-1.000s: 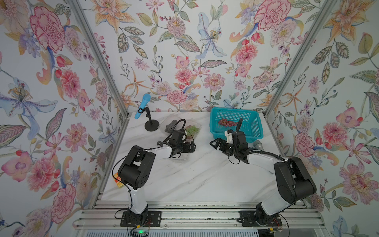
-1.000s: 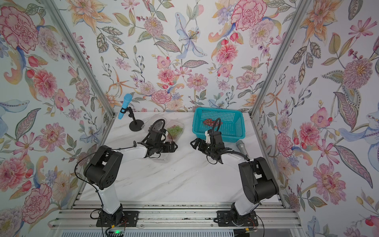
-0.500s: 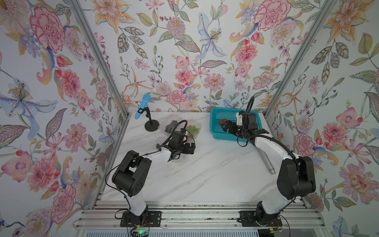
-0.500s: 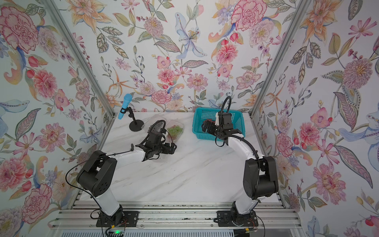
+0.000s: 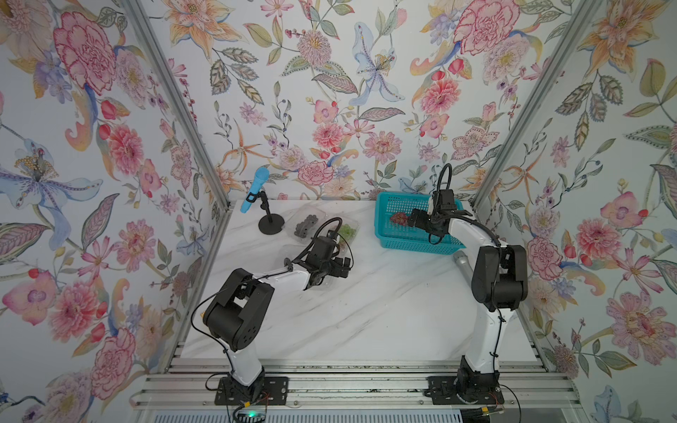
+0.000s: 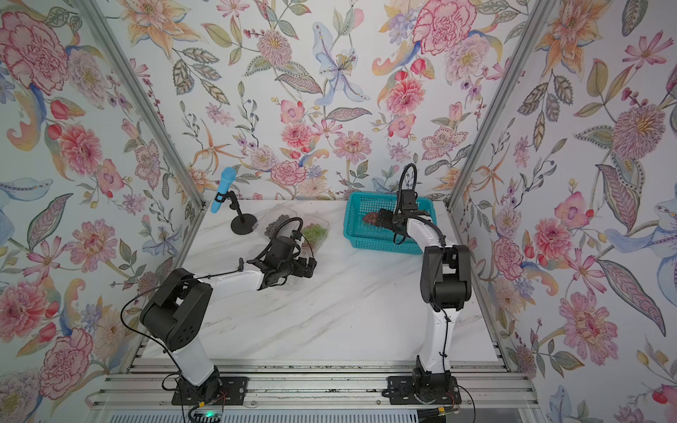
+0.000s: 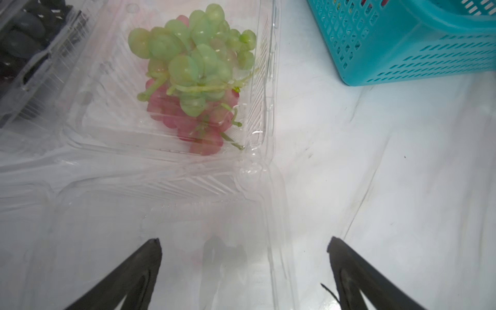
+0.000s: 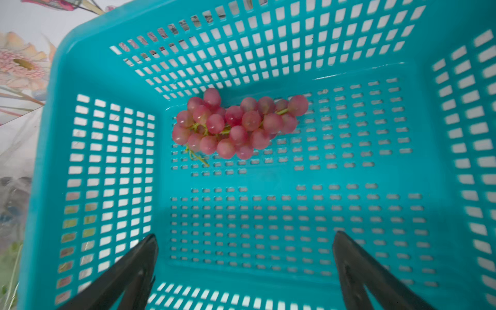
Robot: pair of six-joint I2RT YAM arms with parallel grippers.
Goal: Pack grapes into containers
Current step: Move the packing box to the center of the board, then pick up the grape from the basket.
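In the teal basket [image 8: 37,161], the right claw [image 8: 244,236] is hanging with fingers spread wide and nothing between them. The only bunch of red grapes [image 8: 236,126] in view there is lying on the basket floor just ahead of the fingertips, toward the far wall. Its long axis is running roughly along the line joining the two fingertips, so gripping its narrower waist is probably calling for a wrist turn. The left claw [image 7: 243,241], likewise spread and empty, is hovering over a clear container [image 7: 80,241] across the surface [image 5: 366,311], well apart from the basket and beside a filled container [image 7: 94,80] holding green grapes [image 7: 193,51].
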